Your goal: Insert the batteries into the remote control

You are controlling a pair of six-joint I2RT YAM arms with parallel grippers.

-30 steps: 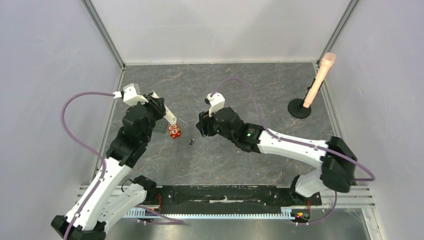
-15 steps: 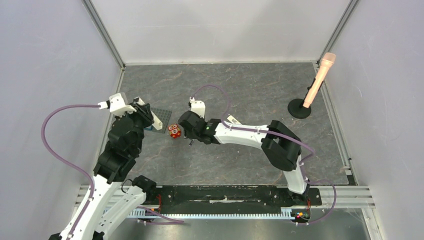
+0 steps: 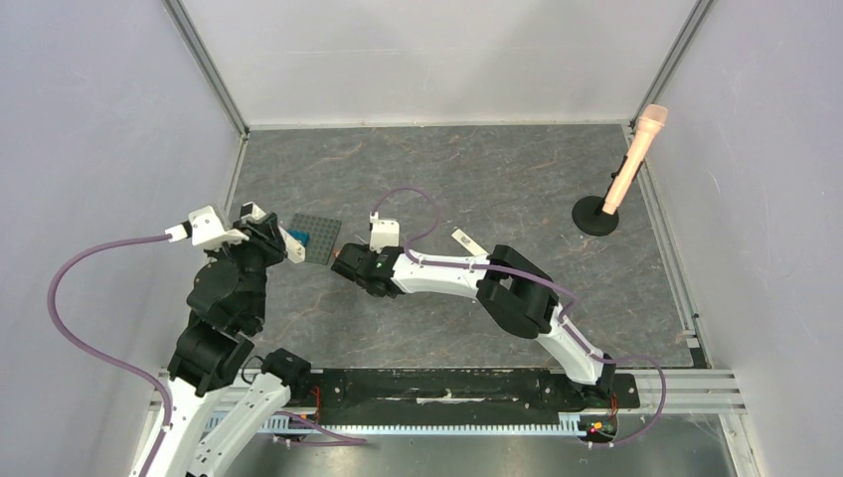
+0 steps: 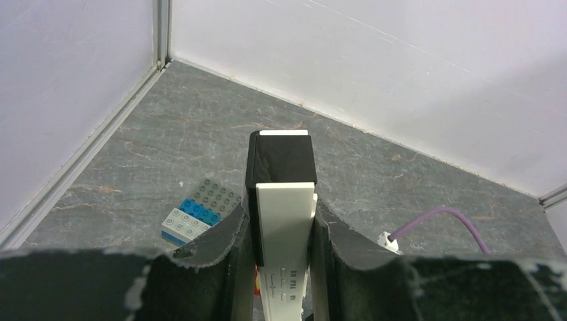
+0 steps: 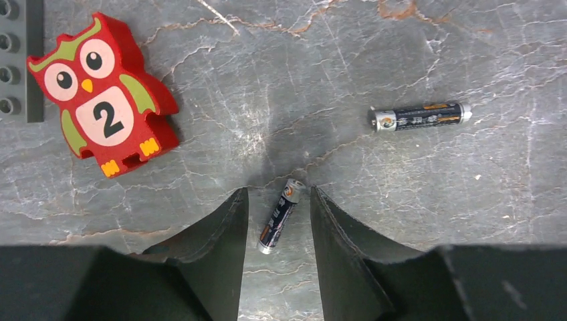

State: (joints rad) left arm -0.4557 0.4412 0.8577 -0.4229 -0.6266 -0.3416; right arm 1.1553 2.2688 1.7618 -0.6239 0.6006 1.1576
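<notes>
one battery [image 5: 281, 215] lies on the table [image 5: 468, 200] between the parted fingers of the right gripper [image 5: 277, 195], not gripped. the second battery [image 5: 419, 116] lies ahead of the fingertips to one side, a red owl toy [image 5: 103, 93] to the other. the left gripper [image 4: 281, 221] is clamped on the white remote control [image 4: 286, 197], which sticks out past its fingertips.

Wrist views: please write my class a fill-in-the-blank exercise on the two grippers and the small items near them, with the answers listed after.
1. The left gripper is ____ on the slim white remote control.
2. The right gripper is ____, its fingers either side of a small black cylindrical battery.
3. The red owl-shaped toy bears the number ____.
Missing words: shut; open; 2.
</notes>
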